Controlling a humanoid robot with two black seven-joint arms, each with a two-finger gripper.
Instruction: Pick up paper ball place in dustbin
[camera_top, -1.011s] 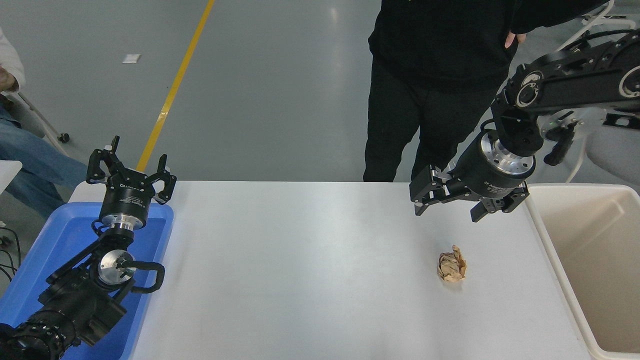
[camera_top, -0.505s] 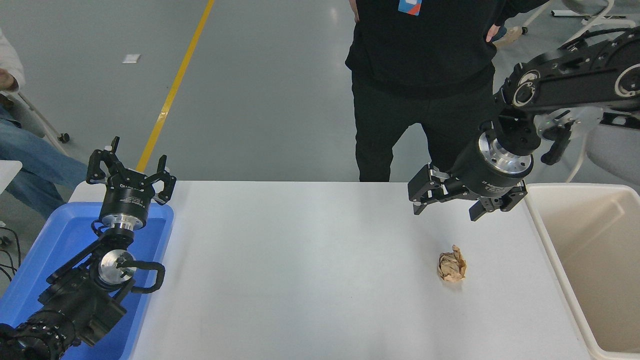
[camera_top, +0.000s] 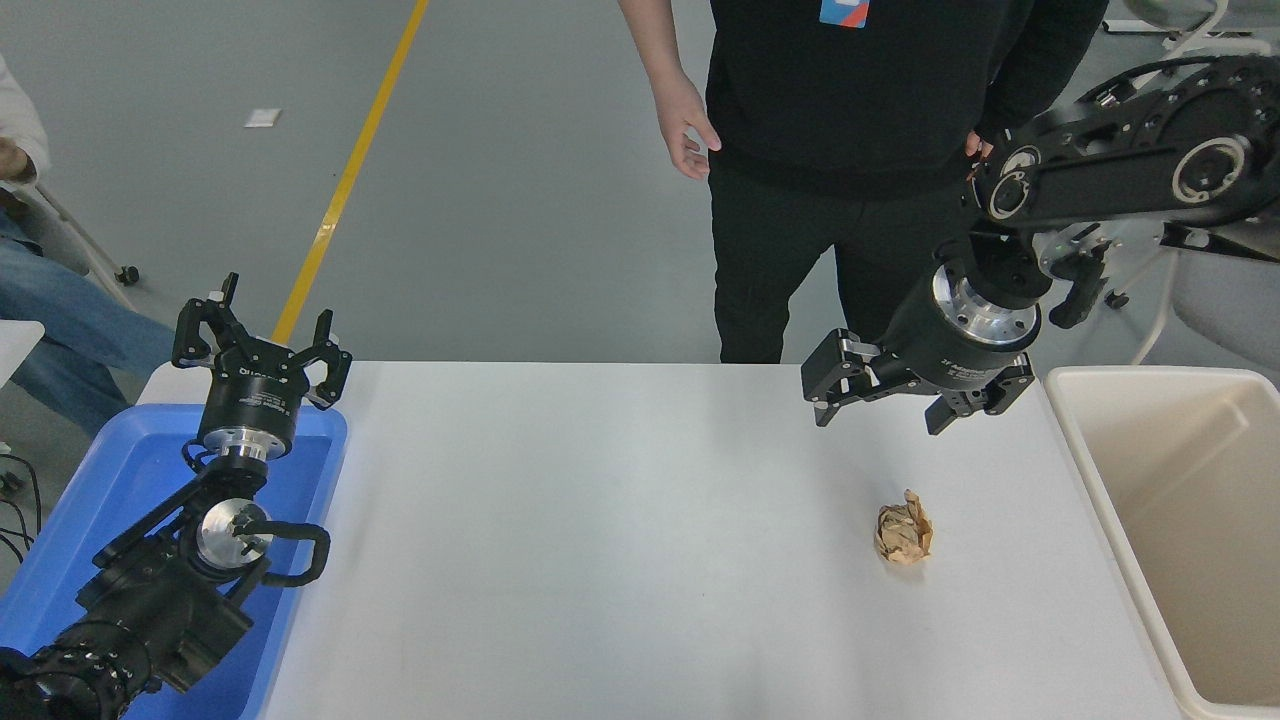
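The tan paper ball (camera_top: 904, 538) lies on the white table (camera_top: 600, 540), right of centre. My right gripper (camera_top: 880, 418) hangs open and empty above the table, up and slightly left of the ball, well apart from it. The beige dustbin (camera_top: 1105, 510) stands at the table's right edge, open and with nothing visible inside. My left gripper (camera_top: 262, 335) is parked open at the lower left, over the blue tray.
A blue tray (camera_top: 90, 500) sits at the table's left end under the left arm. A person in black (camera_top: 860, 150) stands at the far side behind the right gripper, one hand hanging. Another person sits at the far left (camera_top: 50, 320).
My right gripper has drifted a little left and up, away from the dustbin. The person at the far side has shifted and a hand now shows. The ball has not moved.
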